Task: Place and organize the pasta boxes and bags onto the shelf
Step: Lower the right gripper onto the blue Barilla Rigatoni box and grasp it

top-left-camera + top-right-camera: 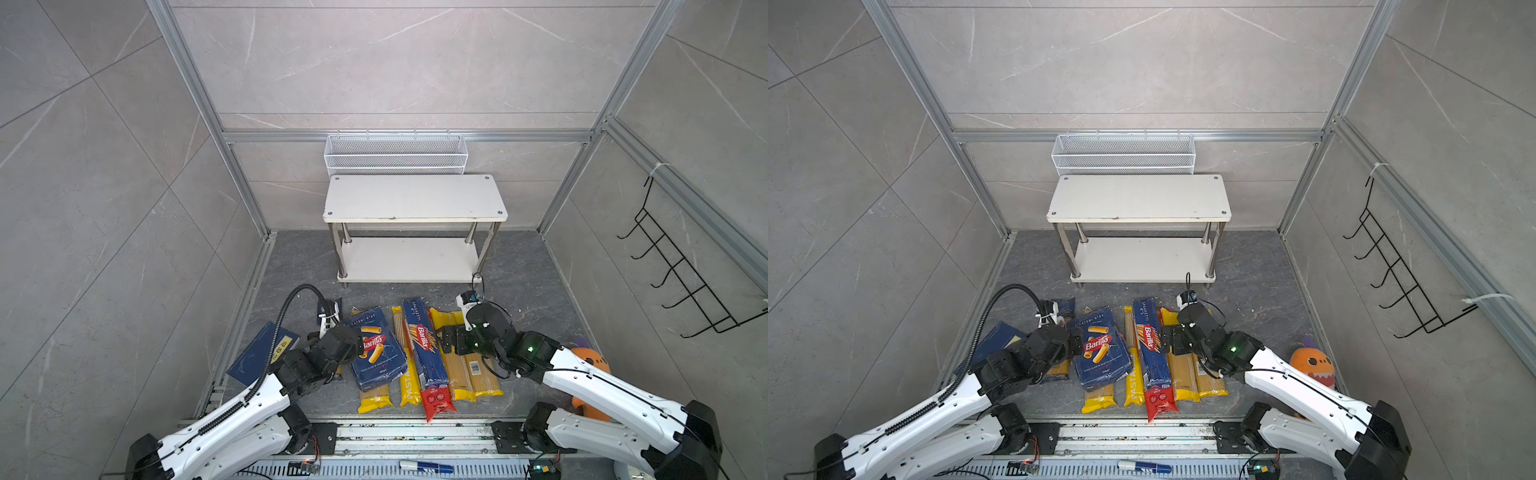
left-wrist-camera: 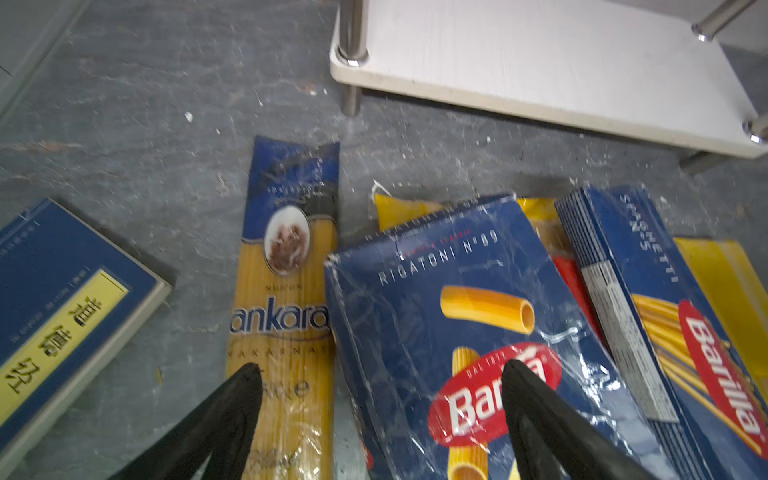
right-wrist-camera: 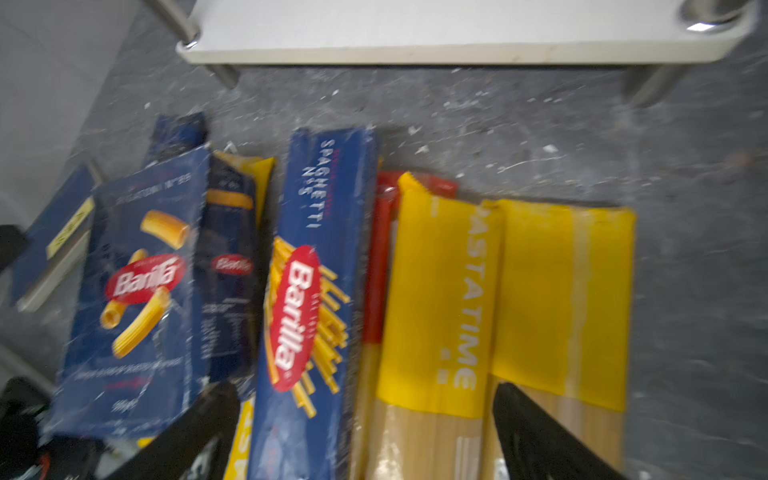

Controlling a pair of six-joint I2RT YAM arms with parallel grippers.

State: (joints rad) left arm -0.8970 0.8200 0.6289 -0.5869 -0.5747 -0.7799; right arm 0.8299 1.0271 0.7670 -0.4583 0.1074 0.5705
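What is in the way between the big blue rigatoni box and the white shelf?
Very little. Only the top edge of a yellow pasta bag and bare grey floor lie between the rigatoni box and the shelf. The left gripper hangs open above the box's edge, with nothing between them.

Dark grey stone floor point(image 1: 519, 270): white two-tier shelf point(image 1: 415, 199) stands at back on chrome legs. In front, yellow bags point(image 1: 461, 374), red bag point(image 1: 436, 403) and ankara bag point(image 2: 286, 291) lie flat, side by side. Blue book point(image 1: 257, 353) far left, orange plush point(image 1: 590, 361) far right.
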